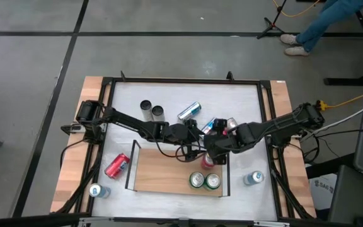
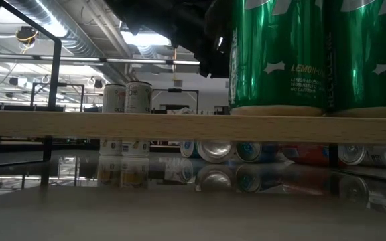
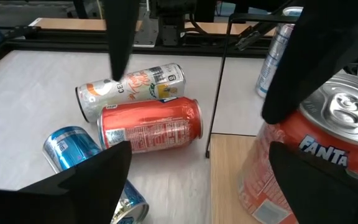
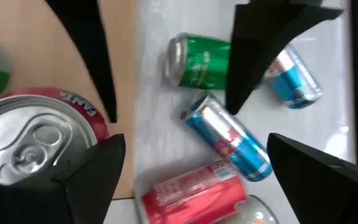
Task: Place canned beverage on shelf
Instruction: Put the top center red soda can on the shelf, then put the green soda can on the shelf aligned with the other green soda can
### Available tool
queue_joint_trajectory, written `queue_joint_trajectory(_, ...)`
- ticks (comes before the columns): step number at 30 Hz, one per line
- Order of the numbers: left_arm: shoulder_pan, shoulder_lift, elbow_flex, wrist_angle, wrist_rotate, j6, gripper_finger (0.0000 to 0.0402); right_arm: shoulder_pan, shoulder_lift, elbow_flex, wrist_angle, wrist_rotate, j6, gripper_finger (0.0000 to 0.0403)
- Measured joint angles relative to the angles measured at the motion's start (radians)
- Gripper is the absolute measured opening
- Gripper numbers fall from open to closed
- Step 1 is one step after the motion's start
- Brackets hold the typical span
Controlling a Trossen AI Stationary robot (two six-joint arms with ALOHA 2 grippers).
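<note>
On the shelf [image 1: 162, 173], at six o'clock on the desk [image 1: 244, 101], an upright Fanta can [image 1: 208, 162] stands at twelve o'clock of two green cans [image 1: 205, 181], while the left gripper [image 1: 191, 151] and right gripper [image 1: 212, 150] flank it, fingers spread wide, holding nothing.

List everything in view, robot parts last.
shelf: one, light-brown wood, mid-table
green cans: two, green, upright on shelf
Fanta can: one, red, upright on shelf
lying cans: several, mixed colours, tabletop beyond shelf
pale cans: two, upright, beyond shelf
red can: one, lying left of shelf
blue cans: two, upright, either side of shelf
person's legs: blue trousers, floor beyond table
left gripper: dark, open, by Fanta can
right gripper: dark, open, by Fanta can
</note>
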Motion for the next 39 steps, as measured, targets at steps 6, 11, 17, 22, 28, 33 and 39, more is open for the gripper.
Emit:
queue_joint_trajectory(6, -0.015, 0.000, 0.000, 0.000, 0.000, 0.000, 0.0377, 0.001, 0.000, 0.000, 0.000, -0.077, 0.000, 0.0383)
queue_joint_trajectory(11, -0.029, 0.000, 0.000, 0.000, 0.000, 0.000, 0.0377, 0.001, 0.000, 0.000, 0.001, -0.112, 0.000, 0.0383)
queue_joint_trajectory(17, -0.035, 0.000, 0.000, 0.000, 0.000, 0.000, 0.0377, 0.000, 0.000, 0.000, 0.000, -0.119, 0.000, 0.0383)
queue_joint_trajectory(22, -0.034, 0.000, 0.000, 0.000, 0.000, 0.000, 0.0377, 0.000, -0.002, 0.000, -0.016, -0.120, 0.000, 0.0383)
queue_joint_trajectory(28, -0.025, 0.000, 0.000, 0.007, -0.004, 0.000, 0.0377, 0.000, -0.019, -0.001, -0.025, -0.121, 0.001, 0.0383)
queue_joint_trajectory(33, -0.001, 0.000, 0.000, 0.012, -0.008, -0.005, 0.0377, 0.000, -0.063, -0.001, -0.038, -0.114, 0.002, 0.0383)
queue_joint_trajectory(39, 0.034, -0.014, 0.000, 0.037, -0.008, -0.022, 0.0377, 0.000, -0.134, -0.001, -0.056, -0.090, -0.014, 0.0383)
